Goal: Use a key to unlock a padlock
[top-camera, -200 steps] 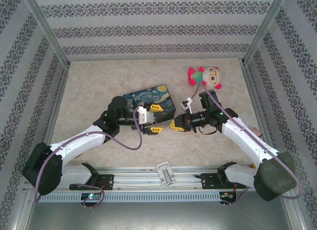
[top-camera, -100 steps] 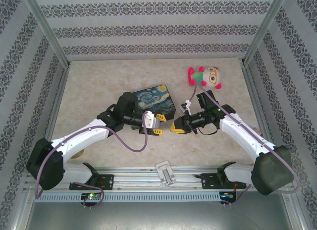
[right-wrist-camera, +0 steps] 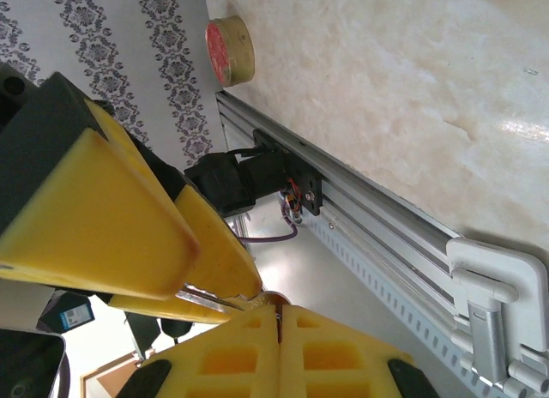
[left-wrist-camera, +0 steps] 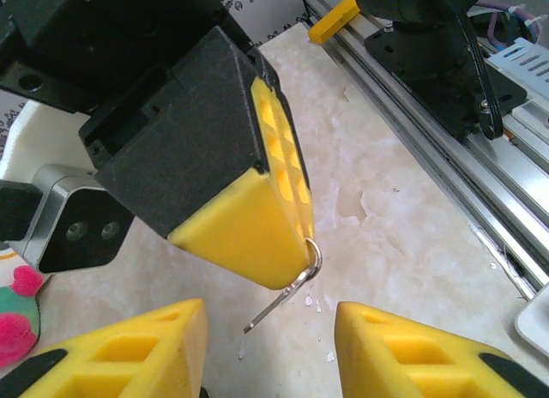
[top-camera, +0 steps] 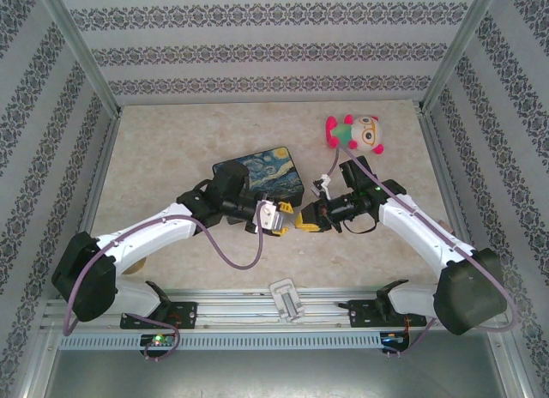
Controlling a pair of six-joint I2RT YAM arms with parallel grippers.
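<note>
The pale marbled table (top-camera: 171,141) is walled on three sides in patterned paper, and the Starry Night tin (top-camera: 262,175) is your mark to steer by. Just off the tin's near right corner your two grippers meet tip to tip, clear of the table. I judge that is so the fine work happens in the air, under both wrist cameras.

Your right gripper (top-camera: 301,223) is clenched tight, pads flat together, pinching the key (left-wrist-camera: 287,293) by what looks like its looped head. The thin stem sticks out past the tip, left bare, it seems, so it can enter a keyhole. Your left gripper (top-camera: 282,220) is released. Its fingers (left-wrist-camera: 129,351) stand apart on either side of that stem and touch nothing that I can see. Line up with care, because so slim a key could twist in the pads.

The tin's lid is down, so you cannot tell what is in it. Beyond the tin and to its right lies a plush doll (top-camera: 358,134). Well off to the tin's near left, by the rail, sits a small round red-topped box (right-wrist-camera: 230,51). I cannot tell whether it holds anything.
</note>
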